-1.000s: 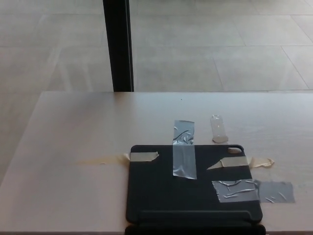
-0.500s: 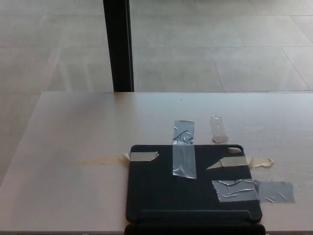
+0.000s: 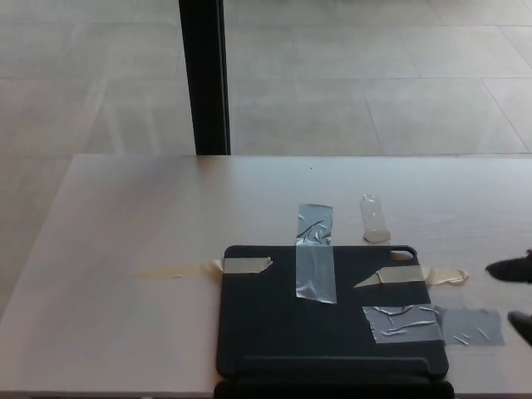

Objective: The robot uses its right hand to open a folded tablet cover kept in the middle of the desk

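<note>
On the desk, location of cover: you will find the tablet cover (image 3: 331, 320) lying flat and open at the near edge of the desk (image 3: 150, 233), slightly right of centre, its near end running out of the bottom of the picture.
Cover surface: dark, with a raised band across its near end.
Grey tape, vertical: one strip (image 3: 315, 253) crosses the cover's far edge and sticks to both the cover and the desk.
Grey tape, horizontal: a second, wrinkled strip (image 3: 432, 325) crosses the cover's right edge and continues onto the desk.
Beige tape, left: a strip (image 3: 212, 268) runs from the desk onto the cover's far left corner.
Beige tape, right: a strip (image 3: 411, 276) runs from the cover's far right corner onto the desk.
Clear tape piece: a small translucent piece (image 3: 373, 219) lies on the desk just beyond the cover's far edge, not touching it.
Right hand: you see only two dark fingertips of the right hand (image 3: 519, 291) at the right picture edge, well apart from the cover and touching nothing visible. You cannot tell how far it is open.
Left hand: does not show in the picture.
Background: a black post (image 3: 205, 76) stands on the tiled floor beyond the desk's far edge.
</note>
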Controlling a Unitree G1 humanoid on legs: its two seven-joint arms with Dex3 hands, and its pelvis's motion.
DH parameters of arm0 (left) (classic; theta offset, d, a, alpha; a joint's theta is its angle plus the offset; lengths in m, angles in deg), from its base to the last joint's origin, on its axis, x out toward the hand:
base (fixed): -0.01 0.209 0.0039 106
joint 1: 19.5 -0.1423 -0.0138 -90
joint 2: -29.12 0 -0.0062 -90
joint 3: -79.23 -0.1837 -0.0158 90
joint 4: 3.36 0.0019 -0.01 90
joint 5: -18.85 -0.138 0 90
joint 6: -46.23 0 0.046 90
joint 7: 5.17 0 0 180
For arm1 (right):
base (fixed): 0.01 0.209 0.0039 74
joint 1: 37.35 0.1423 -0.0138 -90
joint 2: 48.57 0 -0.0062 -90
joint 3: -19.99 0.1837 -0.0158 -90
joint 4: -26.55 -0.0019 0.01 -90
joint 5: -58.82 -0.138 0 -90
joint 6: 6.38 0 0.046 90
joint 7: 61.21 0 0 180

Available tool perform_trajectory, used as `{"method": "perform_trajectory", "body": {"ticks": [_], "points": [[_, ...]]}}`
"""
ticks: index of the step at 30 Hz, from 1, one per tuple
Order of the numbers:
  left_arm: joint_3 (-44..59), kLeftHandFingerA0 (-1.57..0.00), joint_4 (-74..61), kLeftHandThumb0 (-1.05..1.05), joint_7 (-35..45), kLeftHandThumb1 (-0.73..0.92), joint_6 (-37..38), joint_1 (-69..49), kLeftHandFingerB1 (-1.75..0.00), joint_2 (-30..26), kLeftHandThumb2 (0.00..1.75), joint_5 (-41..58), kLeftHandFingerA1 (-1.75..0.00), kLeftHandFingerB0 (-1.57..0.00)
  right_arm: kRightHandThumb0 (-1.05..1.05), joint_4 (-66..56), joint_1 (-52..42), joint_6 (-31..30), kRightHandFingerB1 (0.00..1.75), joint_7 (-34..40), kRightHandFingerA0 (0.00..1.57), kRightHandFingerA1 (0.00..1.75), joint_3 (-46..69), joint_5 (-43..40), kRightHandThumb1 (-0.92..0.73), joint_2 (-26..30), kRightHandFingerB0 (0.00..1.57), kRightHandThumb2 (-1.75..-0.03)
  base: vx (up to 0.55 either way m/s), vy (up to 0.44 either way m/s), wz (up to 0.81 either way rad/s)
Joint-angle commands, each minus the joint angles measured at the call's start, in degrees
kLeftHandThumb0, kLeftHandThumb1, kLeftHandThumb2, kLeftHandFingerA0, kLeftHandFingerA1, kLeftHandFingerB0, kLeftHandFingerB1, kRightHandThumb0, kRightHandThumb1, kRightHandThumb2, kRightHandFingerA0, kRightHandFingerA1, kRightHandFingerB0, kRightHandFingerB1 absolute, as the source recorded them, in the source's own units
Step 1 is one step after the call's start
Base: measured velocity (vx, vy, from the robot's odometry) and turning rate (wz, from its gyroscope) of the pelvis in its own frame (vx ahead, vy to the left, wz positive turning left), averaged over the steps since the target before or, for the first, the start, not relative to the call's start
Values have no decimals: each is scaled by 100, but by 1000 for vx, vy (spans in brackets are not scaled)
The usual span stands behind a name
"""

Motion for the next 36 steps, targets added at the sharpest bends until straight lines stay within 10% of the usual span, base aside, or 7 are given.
{"method": "perform_trajectory", "body": {"ticks": [1,3,9,10,11,32,36], "points": [[-74,-72,25,-81,-55,61,-50,-152,-65,-183,97,28,-80,-40,-94,929,1023,-927,38,162,64,51,2851,-1826,-91,135,38,-68,0,0,0],[-25,-75,70,-79,-67,81,-60,-167,-61,-189,64,70,-80,-41,-94,1634,1058,-681,52,560,61,62,3425,-1995,-74,55,33,-113,0,0,0],[74,-71,91,-79,37,80,-100,-237,-61,-181,65,176,-81,-41,-94,3180,846,-184,40,1320,69,51,4635,-2266,-89,-65,41,-67,0,0,0],[58,-70,92,-79,48,81,-74,-270,-61,-167,65,159,-79,-41,-81,3533,777,110,55,1587,57,64,4893,-2397,-72,-173,33,-111,0,0,0],[21,-70,83,-78,76,81,-20,-335,-61,-148,65,120,-79,-41,-87,4029,731,435,45,2016,68,55,5271,-2580,-91,-342,39,-67,0,0,0],[156,-64,129,-79,65,60,-28,-494,-64,59,93,273,-81,-38,-85,6651,1614,1128,52,4351,66,82,7013,-3431,-92,-887,31,-67,0,0,0],[110,-65,87,-78,34,81,42,-557,-62,79,64,221,-81,-40,-85,6858,1655,1273,61,4337,60,79,7080,-3456,-74,-854,31,-112,0,0,0]]}}
